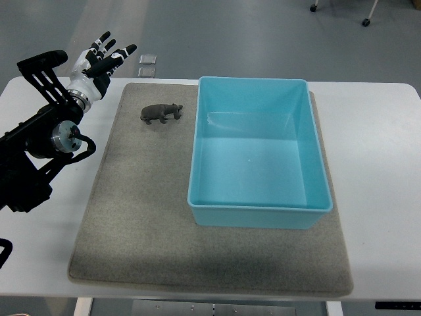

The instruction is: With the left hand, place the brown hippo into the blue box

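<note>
A small brown hippo stands on the grey mat near its far left corner, head pointing toward the blue box. The blue box is an open light-blue bin, empty inside, on the right half of the mat. My left hand hovers over the table's far left corner, to the left of and beyond the hippo, fingers spread and holding nothing. Its black arm comes in along the left edge. The right arm does not show.
The white table carries the mat. Two small square floor plates lie beyond the table's far edge. Chair castors show at the top right on the grey floor.
</note>
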`<state>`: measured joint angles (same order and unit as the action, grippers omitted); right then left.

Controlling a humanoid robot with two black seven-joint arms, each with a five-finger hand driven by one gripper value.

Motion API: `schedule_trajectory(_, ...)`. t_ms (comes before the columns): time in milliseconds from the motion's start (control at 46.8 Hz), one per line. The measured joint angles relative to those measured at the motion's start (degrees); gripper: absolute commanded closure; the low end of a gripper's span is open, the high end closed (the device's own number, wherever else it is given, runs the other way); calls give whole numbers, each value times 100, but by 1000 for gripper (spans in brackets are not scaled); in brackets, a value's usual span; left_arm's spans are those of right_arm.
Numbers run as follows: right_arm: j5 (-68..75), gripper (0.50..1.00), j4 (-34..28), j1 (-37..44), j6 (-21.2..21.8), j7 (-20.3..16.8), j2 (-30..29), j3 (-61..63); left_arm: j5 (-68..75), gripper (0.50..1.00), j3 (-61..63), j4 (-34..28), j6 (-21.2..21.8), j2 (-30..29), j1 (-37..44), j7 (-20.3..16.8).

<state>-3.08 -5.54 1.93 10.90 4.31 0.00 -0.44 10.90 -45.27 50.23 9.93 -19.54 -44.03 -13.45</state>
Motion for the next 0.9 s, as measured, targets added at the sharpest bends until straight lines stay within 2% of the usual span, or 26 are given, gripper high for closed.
schedule_trajectory(706, 0, 564, 0, 0, 0, 0, 0, 0, -7, 506, 0, -42, -212, -8, -28, -70)
schedule_trajectory(791, 0, 564, 0, 0, 0, 0, 0, 0, 16, 506, 43, -92, -217, -44, -59, -170)
schedule_trajectory(898, 0, 564, 0, 1, 0, 0, 0, 0, 240, 506, 76, -135, -226, -238, -87, -475)
